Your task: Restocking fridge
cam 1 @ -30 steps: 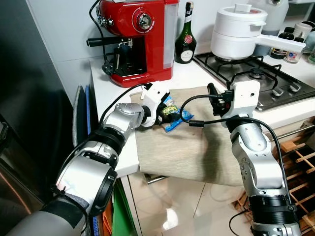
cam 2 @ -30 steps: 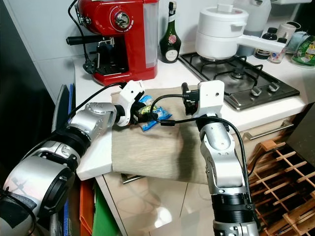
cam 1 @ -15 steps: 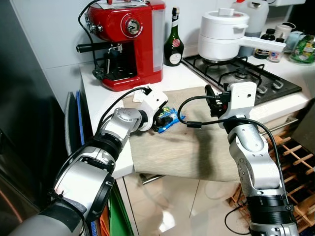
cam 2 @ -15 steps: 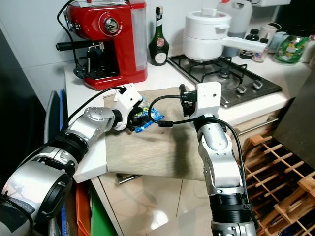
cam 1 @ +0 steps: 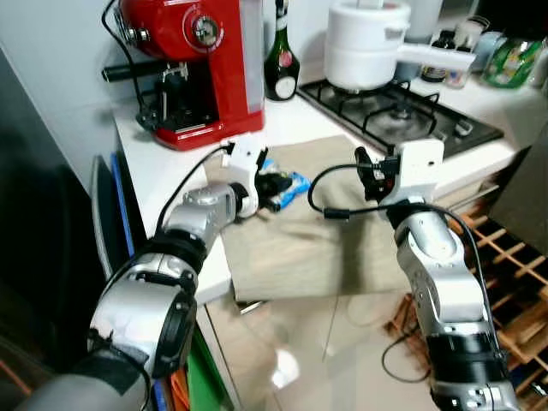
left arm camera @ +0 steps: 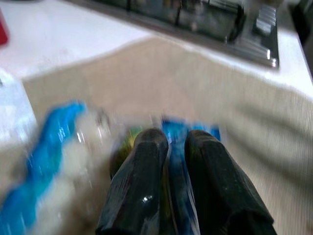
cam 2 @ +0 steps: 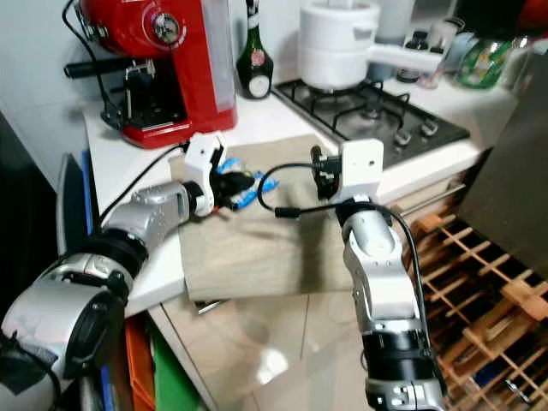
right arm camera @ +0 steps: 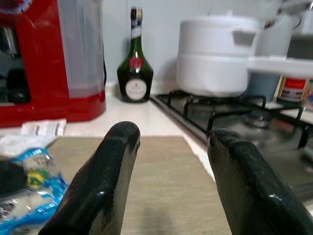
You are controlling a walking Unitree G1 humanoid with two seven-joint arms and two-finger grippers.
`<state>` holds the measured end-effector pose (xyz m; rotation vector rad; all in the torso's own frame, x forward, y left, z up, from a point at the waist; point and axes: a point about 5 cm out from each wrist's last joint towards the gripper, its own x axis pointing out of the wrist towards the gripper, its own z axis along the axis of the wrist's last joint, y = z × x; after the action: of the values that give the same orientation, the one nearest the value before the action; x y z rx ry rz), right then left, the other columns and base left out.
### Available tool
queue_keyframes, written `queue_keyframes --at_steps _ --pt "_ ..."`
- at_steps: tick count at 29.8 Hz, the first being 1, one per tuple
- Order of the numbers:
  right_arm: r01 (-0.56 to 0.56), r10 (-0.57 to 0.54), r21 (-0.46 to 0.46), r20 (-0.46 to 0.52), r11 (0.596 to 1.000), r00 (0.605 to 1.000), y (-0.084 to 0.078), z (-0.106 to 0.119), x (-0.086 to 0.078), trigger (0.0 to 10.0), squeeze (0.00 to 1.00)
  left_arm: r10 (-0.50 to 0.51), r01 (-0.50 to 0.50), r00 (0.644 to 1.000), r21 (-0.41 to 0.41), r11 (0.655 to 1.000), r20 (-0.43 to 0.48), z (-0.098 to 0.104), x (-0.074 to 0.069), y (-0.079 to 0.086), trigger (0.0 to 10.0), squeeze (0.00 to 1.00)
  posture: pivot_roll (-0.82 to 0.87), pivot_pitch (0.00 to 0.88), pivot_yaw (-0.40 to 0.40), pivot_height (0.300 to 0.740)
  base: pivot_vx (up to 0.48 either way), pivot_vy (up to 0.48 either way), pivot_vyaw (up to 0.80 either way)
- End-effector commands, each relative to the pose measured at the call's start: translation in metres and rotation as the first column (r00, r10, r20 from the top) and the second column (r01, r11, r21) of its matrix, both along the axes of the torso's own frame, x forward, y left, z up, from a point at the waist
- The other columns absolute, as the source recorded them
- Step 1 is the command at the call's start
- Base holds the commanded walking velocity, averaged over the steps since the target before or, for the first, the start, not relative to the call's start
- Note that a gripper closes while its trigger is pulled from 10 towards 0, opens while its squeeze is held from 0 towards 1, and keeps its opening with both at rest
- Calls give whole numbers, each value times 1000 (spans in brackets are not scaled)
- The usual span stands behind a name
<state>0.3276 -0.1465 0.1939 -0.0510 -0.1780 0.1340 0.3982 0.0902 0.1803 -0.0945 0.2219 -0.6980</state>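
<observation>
A blue plastic food packet (cam 1: 292, 183) lies at the far left end of a beige cloth (cam 1: 325, 240) on the white counter. My left gripper (cam 1: 272, 185) is shut on the packet, and its two black fingers (left arm camera: 146, 166) pinch the blue wrapper (left arm camera: 182, 131) between them. I cannot tell whether the packet is lifted off the cloth. My right gripper (cam 1: 366, 171) hovers open over the right part of the cloth, with nothing between its fingers (right arm camera: 115, 171). From there the packet (right arm camera: 29, 186) lies off to one side.
A red espresso machine (cam 1: 193, 51) and a green bottle (cam 1: 280, 56) stand at the back of the counter. A white pot (cam 1: 368, 51) sits on the gas hob (cam 1: 411, 116). The cloth hangs over the counter's front edge. A wooden wine rack (cam 1: 514, 257) stands low right.
The whole picture has shifted, so the camera has moved. My left gripper stays shut on the blue packet, and my right gripper stays open above the cloth.
</observation>
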Motion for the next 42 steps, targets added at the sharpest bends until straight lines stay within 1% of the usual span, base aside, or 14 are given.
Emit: queue_keyframes --at_steps 1,5,7,8,12,13,14,15,16,17,22,27,35,42 --pt "-14 14 17 4 1000 1000 2 2 2 10000 0 5 -3 999 -32 999 51 19 4 5 0 0 -151 0 62 740 0 0 0" --pt "-14 14 24 -3 1000 1000 1 1 4 10000 0 20 -8 993 -97 995 116 45 7 12 0 0 -145 0 59 740 0 0 0" --pt "-15 15 24 -4 1000 1000 1 0 5 10000 0 22 -9 992 -106 994 126 48 7 13 0 0 -144 0 58 740 0 0 0" --pt "-18 18 24 -5 1000 1000 2 0 6 10000 0 6 8 986 -83 997 165 53 5 14 0 0 -142 0 57 740 0 0 0" --pt "-23 23 25 -6 999 1000 3 -1 6 10000 0 -27 33 975 -20 999 221 55 2 13 0 0 -140 0 55 740 0 0 0" --pt "-23 24 25 -7 999 1000 3 -1 6 10000 0 -43 37 974 29 999 224 51 1 16 0 0 -139 0 54 740 0 0 0" --pt "-24 24 25 -6 999 1000 3 -1 6 10000 0 -44 21 971 99 995 237 45 0 20 2706 0 -137 0 53 740 0 0 0" --pt "-23 23 -7 28 1000 999 4 3 5 10000 0 -47 15 970 134 991 240 42 -1 23 10000 0 -137 0 53 740 0 0 0" --pt "-22 24 -30 54 999 998 5 6 4 10000 0 -47 10 969 151 989 242 40 -1 25 10000 0 -136 0 51 740 0 0 0" --pt "-28 32 -41 86 999 996 6 11 2 10000 0 -35 -1 973 156 988 227 38 0 28 10000 1000 -135 0 49 740 0 0 0" --pt "-56 62 -49 118 997 991 8 18 -4 10000 0 19 -47 985 158 986 171 29 3 41 10000 1000 -140 0 48 740 0 0 0" --pt "-48 50 -24 84 999 995 4 10 -5 10000 0 81 -87 993 69 994 82 24 7 47 10000 1000 -152 0 54 740 0 0 0" --pt "-79 78 18 41 997 996 12 -1 -11 10000 0 145 -145 989 -50 988 -9 6 6 42 10000 1000 -169 0 66 740 0 0 0" --pt "-99 99 29 21 995 995 16 -8 -18 10000 0 171 -175 984 -81 981 -45 1 7 39 10000 1000 -180 0 72 740 0 0 0"
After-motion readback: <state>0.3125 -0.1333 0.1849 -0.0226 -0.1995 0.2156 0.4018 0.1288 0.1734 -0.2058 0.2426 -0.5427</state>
